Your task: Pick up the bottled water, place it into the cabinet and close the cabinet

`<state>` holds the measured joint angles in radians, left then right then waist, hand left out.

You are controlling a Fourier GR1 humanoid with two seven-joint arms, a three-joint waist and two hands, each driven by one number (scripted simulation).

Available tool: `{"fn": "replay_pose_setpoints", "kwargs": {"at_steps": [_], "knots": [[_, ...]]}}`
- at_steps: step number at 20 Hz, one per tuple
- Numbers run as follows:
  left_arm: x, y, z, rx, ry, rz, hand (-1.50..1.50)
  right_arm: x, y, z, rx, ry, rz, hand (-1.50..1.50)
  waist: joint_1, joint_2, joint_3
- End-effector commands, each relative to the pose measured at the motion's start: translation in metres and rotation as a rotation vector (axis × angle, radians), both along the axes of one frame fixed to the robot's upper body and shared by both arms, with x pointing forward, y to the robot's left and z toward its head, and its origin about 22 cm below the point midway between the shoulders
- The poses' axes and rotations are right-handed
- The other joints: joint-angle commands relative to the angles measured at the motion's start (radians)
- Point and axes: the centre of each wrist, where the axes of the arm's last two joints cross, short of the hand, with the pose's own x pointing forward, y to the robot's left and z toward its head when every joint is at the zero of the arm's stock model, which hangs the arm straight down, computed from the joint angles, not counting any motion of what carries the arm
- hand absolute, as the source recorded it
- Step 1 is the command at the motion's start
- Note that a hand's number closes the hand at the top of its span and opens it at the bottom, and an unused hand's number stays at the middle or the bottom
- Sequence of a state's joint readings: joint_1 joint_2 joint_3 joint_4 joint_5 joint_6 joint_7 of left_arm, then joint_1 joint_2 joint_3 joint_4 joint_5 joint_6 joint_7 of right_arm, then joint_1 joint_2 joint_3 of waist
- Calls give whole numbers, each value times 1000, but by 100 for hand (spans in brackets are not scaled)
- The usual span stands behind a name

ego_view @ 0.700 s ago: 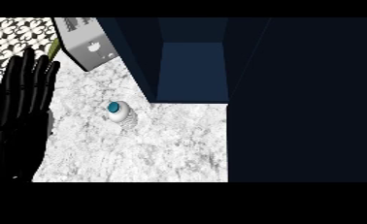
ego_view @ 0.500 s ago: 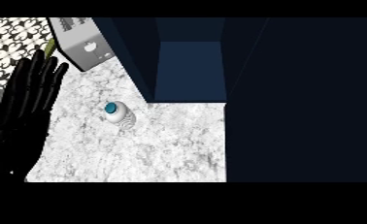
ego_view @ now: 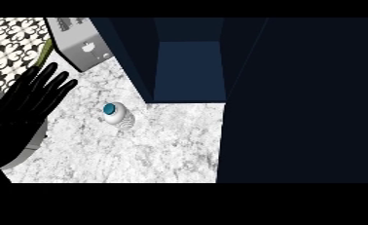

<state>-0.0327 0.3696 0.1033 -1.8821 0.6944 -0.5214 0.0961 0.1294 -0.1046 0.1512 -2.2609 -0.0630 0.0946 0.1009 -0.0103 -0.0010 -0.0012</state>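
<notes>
Near the tabletop's left edge, the left hand hangs wide open, so the untouched water bottle needs reaching and grasping next.

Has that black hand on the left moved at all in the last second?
Yes. The left hand has turned clockwise toward the water bottle, its open fingers now reaching nearer the toaster.
</notes>
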Motion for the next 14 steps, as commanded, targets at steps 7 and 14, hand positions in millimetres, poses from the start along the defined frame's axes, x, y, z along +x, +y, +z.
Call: {"fn": "replay_pose_setpoints", "kwargs": {"at_steps": [7,14], "knots": [[4,68,19,-5,109,-80,-150,-46,27,29,35,14,20,-150,7,-1,1],[11,50,29,67,121,-65,-150,-34,31,24,34,42,31,-150,7,0,2]]}}
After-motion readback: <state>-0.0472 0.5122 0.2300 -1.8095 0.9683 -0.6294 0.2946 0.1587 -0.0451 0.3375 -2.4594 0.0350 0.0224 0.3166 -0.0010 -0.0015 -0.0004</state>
